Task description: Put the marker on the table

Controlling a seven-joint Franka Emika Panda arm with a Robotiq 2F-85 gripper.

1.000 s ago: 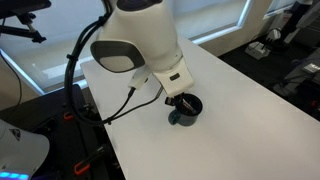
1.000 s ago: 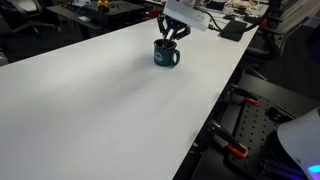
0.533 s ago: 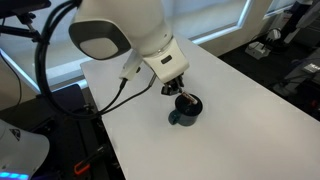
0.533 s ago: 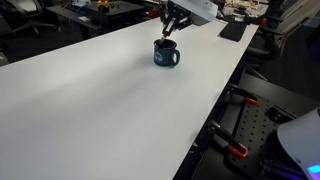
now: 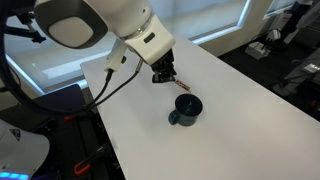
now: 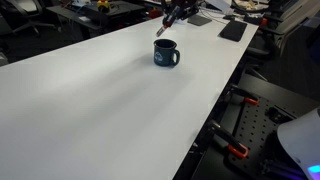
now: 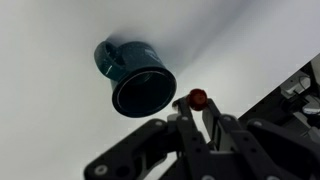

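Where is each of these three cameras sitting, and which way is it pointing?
Exterior view: high beside the arm, looking down across the table at the mug; the white arm and gripper show.
Exterior view: raised, far down the table, looking along it toward the mug; the gripper shows at the top edge.
Wrist view: on the wrist, looking down on the mug; the gripper, holding the marker, shows.
Shared: all three see the mug and gripper.

A dark blue mug [image 5: 186, 110] stands upright, mouth open upward, its handle [image 7: 104, 56] plain in the wrist view; a flat black slab [image 6: 232, 30] lies beyond it in an exterior view; orange-tipped clamps [image 6: 236, 150] show low in the same view; bright windows [image 5: 212, 20] fill the background.
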